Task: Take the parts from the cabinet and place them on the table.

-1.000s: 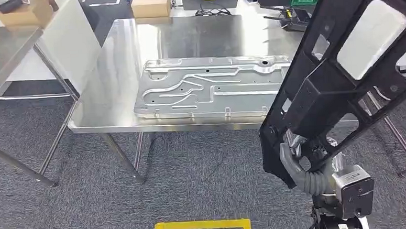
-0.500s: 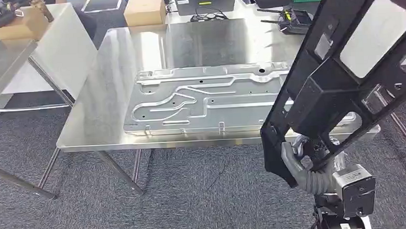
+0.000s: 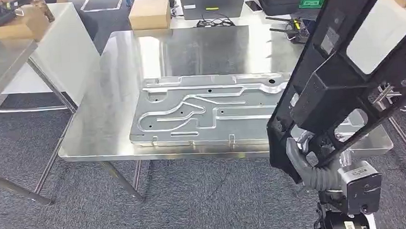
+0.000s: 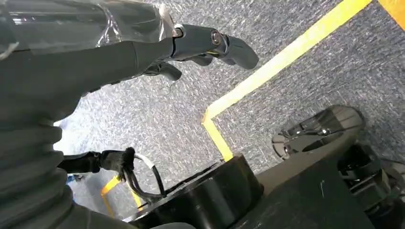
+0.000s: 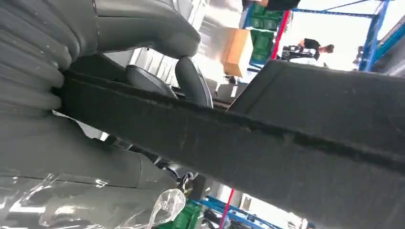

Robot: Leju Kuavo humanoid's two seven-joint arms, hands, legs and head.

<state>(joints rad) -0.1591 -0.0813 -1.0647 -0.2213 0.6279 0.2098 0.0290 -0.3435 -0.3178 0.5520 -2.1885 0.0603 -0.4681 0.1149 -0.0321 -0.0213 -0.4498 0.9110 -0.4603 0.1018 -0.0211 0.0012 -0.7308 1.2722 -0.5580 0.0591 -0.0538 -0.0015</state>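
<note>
My right robot hand (image 3: pixel 304 164) grips the black plastic frame panel (image 3: pixel 345 70) by its lower edge, thumb on one face and fingers (image 5: pixel 191 81) on the other, so I can carry it clear of the worktop (image 3: pixel 111 98). Its long axis slants from about 7 o'clock up toward 1 o'clock, overhanging the worktop's near right corner. At 9 o'clock from it lies a stamped metal plate (image 3: pixel 201 112). My left robot hand (image 4: pixel 119 52) hangs over the carpet, fingers loosely apart, holding nothing.

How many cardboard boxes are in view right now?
2: one brown cardboard box behind the steel table's far edge, another at far left. Others may be hidden.
</note>
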